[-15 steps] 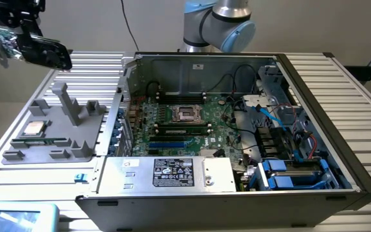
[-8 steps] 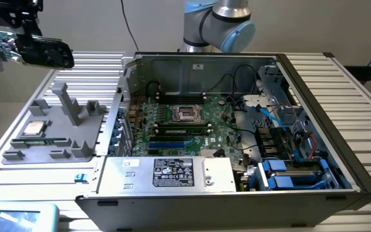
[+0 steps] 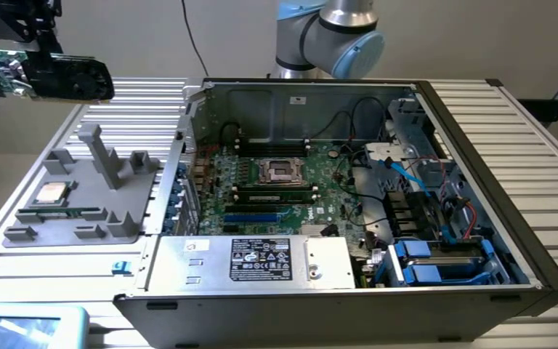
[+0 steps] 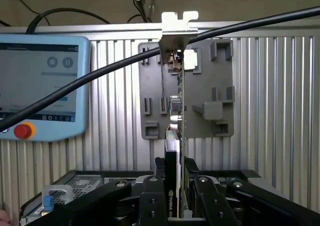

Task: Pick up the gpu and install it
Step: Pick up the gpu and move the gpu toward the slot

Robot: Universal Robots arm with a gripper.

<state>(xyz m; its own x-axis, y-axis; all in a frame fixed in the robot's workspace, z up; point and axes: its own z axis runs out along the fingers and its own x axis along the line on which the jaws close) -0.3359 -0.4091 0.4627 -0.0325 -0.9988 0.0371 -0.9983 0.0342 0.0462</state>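
Observation:
The gpu hangs in the air at the exterior view's upper left, above the table's back corner. Its green board and black cooler both show, and my gripper is shut on it from above. In the wrist view the gpu is edge-on between my two black fingers, with its silver end bracket at the far end. The open computer case lies to the exterior view's right of the card, and its motherboard is exposed.
A grey holder tray beside the case carries a square silver chip and a narrow green memory stick. A teach pendant lies at the table's front corner. A black cable crosses the wrist view.

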